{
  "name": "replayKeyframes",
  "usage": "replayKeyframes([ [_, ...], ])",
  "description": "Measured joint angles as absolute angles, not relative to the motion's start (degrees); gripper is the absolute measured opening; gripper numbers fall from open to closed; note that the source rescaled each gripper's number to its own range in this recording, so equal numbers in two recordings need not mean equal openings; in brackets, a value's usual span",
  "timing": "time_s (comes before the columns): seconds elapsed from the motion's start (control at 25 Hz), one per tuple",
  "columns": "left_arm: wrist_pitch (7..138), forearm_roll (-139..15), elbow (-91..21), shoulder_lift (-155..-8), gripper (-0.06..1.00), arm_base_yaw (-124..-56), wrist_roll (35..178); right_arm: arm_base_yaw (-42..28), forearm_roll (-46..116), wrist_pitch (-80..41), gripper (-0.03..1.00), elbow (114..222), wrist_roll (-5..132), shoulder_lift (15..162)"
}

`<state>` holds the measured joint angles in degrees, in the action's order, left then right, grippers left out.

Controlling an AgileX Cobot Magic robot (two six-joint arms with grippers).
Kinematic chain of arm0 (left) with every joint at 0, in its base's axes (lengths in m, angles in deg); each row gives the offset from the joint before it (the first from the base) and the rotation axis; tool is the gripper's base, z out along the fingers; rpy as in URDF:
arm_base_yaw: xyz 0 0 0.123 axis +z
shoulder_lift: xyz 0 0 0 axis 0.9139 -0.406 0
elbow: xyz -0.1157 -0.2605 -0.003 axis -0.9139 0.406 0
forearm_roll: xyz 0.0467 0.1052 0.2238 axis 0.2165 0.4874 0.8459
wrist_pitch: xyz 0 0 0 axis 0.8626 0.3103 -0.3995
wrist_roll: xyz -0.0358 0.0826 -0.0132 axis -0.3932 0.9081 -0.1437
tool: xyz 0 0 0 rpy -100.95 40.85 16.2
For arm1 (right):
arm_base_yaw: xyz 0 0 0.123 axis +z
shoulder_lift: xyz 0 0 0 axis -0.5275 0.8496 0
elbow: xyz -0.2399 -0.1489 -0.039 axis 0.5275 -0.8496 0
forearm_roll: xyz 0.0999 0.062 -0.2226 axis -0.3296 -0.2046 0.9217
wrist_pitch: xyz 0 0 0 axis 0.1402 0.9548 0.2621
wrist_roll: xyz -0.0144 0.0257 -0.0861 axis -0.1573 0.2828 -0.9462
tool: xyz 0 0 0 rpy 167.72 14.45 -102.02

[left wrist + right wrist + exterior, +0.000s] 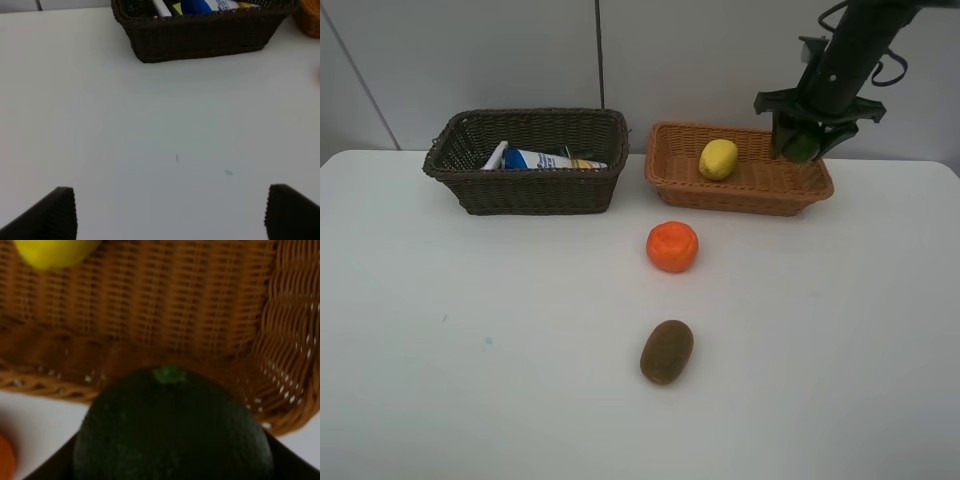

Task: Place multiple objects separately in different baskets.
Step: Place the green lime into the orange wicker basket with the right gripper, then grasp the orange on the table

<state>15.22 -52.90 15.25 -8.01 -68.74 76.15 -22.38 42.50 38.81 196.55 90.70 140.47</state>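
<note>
Right gripper (804, 137): I am keeping it closed on the dark green fruit (172, 435). The jaws are pressing on its two sides and are only as wide as the fruit.
Grip reason: I think the hold across the middle is stopping the round fruit from rolling out.
Fruit position: it is hanging in the air over the right end of the light basket (740, 200), not touching the weave.
Height reason: I judge that I am carrying it above the rim so it is clearing the wall before I let it down.
Lemon (718, 159): it is lying inside the same basket, apart from the gripper, so the fruits are going here.
Left gripper (175, 215): it is wide open, gripping nothing and hanging over the bare table (470, 350).
Dark basket (530, 190): it is holding the white tube (545, 160) and other slim items that I cannot name surely.
Orange (672, 246) and kiwi (666, 351): both are waiting on the table in front of the baskets, well apart from each other.
</note>
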Motion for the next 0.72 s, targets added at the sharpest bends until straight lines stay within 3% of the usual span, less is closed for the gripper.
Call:
replayKeyframes([
  [0.08, 15.2, -52.9, 15.3, -8.0, 0.99, -68.7, 76.1, -22.7, 43.3, 39.9, 0.17, 202.7, 90.5, 145.0],
  [0.12, 15.2, -52.9, 15.3, -8.0, 0.99, -68.7, 76.1, -22.7, 43.9, 39.9, 0.24, 205.0, 90.5, 146.4],
  [0.2, 15.2, -52.9, 15.3, -8.0, 0.99, -68.7, 76.1, -22.7, 44.5, 39.9, 0.67, 207.5, 90.4, 148.6],
  [0.28, 15.2, -52.9, 15.3, -8.0, 0.99, -68.7, 76.1, -22.7, 44.6, 39.9, 0.86, 208.2, 90.4, 149.5],
  [0.32, 15.2, -52.9, 15.3, -8.0, 0.99, -68.7, 76.1, -22.7, 44.6, 40.1, 0.91, 208.3, 90.4, 149.7],
  [0.44, 15.2, -52.9, 15.3, -8.0, 0.99, -68.7, 76.1, -22.7, 43.7, 41.0, 0.96, 208.3, 90.4, 149.8],
  [0.72, 15.2, -52.9, 15.3, -8.0, 0.99, -68.7, 76.1, -21.5, 38.5, 41.2, 0.96, 208.3, 90.4, 145.0],
])
